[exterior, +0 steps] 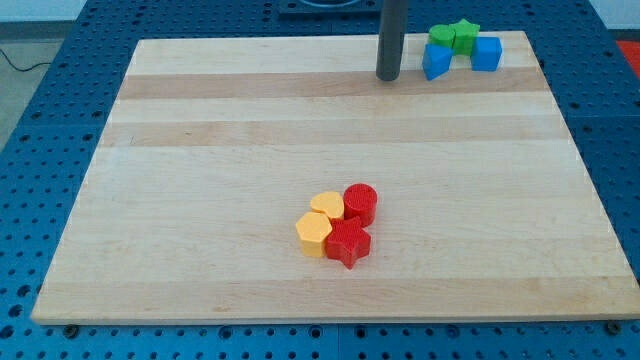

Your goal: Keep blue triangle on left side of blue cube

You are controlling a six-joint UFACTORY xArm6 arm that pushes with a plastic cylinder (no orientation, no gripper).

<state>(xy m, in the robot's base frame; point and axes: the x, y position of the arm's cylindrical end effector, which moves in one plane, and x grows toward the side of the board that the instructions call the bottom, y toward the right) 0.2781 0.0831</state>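
The blue triangle lies near the view's top right on the wooden board. The blue cube sits just to its right, a small gap apart. Behind them are a green cylinder and a green star, touching the blue blocks. My tip stands on the board just left of the blue triangle, a short gap away and not touching it.
A cluster sits at the lower middle: a red cylinder, a red star, a yellow hexagon-like block and another yellow block. The board's top edge is close behind the blue blocks.
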